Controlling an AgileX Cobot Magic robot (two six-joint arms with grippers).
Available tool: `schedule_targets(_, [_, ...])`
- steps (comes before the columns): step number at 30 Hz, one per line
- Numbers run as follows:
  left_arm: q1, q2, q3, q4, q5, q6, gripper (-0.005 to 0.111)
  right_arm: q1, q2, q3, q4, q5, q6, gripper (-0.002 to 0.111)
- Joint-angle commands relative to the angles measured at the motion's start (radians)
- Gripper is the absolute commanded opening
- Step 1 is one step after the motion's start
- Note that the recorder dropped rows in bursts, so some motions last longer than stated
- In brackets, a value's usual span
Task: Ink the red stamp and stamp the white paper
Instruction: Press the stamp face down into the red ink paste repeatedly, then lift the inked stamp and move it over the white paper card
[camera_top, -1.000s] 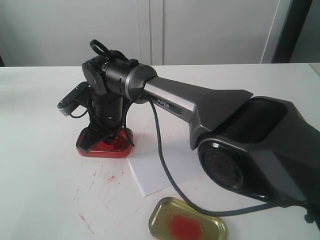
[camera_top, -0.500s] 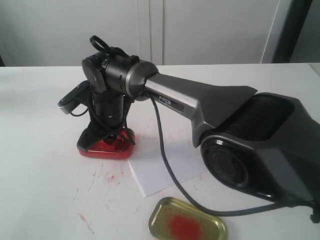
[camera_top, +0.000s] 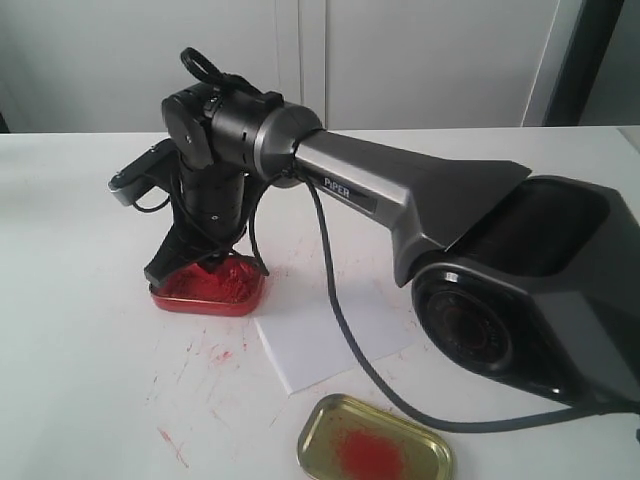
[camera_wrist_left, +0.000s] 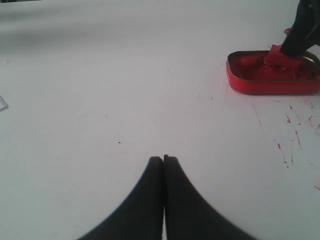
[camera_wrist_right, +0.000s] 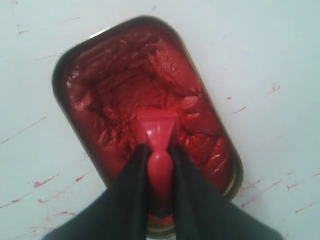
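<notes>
My right gripper (camera_wrist_right: 159, 150) is shut on the knob of the red stamp (camera_wrist_right: 157, 131), whose square base sits over the lumpy paste in the red ink tin (camera_wrist_right: 100, 90). From the exterior view the right gripper (camera_top: 185, 262) hangs over that tin (camera_top: 208, 287), and the stamp itself is hidden behind the fingers. In the left wrist view the stamp (camera_wrist_left: 284, 57) shows at the tin (camera_wrist_left: 260, 80). The white paper (camera_top: 320, 340) lies just right of the tin, partly under the arm. My left gripper (camera_wrist_left: 163, 159) is shut and empty above bare table.
A gold tin lid (camera_top: 375, 442) with a red smear lies near the front edge, below the paper. Red ink streaks (camera_top: 215, 355) mark the white table around the tin. The right arm's black cable (camera_top: 335, 320) drapes across the paper.
The right wrist has risen and shifted slightly left over the tin, so more of the tin's paste shows below the fingers. The paper and lid have not moved.
</notes>
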Motion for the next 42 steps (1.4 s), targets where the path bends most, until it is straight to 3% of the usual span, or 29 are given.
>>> schedule_targets(1, [0.004,-0.003,0.005,-0.010,0.003,-0.001,0.000,-0.032,-0.009,0.000,0.051,-0.008,0.006,0.000])
schedule_targets(22, [0.004,-0.003,0.005,-0.010,0.003,-0.001,0.000,-0.052,-0.075,0.002,0.095,0.102,0.100,0.000])
schedule_targets(42, [0.004,-0.003,0.005,-0.010,0.003,-0.001,0.000,-0.052,-0.205,0.167,0.087,0.102,0.118,0.000])
